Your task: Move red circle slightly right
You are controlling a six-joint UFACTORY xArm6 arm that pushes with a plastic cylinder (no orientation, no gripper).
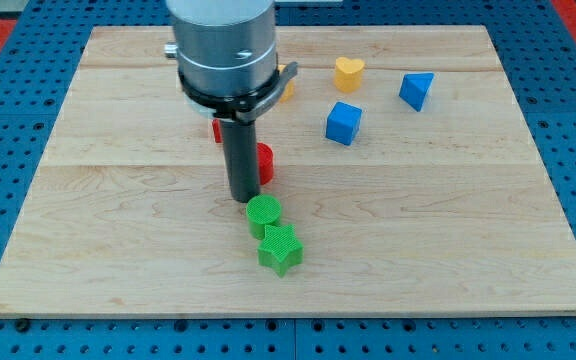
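Where my tip [244, 196] rests (board centre), red circle [265, 163] adjoins rightward.

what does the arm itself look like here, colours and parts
Only my arm's lower end shows: a wide, smooth silver-grey cylinder at the view's top, ringed below by a black clamp collar with a small tab on its right. From it hangs a straight dark rod, matte black, ending in my tip. No cables, labels or markings are visible.
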